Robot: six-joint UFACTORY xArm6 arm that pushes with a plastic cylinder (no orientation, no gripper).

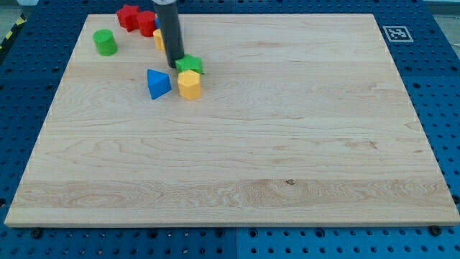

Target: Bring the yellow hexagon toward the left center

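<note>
Blue block (158, 84) just left of yellow hexagon (190, 85), green block (190, 65) above.

- Blocks cluster on bench (287, 144), far left.
- My tip (175, 67) touches star (190, 65), left side.
- Hexagon (189, 84) just nearer; pyramid (158, 83) to its left.
- Cylinder (105, 42) far left.

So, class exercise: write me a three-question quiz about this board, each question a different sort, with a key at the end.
1. True or false: my tip rests at the view's bottom edge of the wooden board.
2. Which block lies directly at the view's left of the yellow hexagon? A) blue block B) green cylinder C) red blocks
3. Fill in: the block touching the yellow hexagon on its upper side is the ____ block.

Key: 1 false; 2 A; 3 green.
</note>
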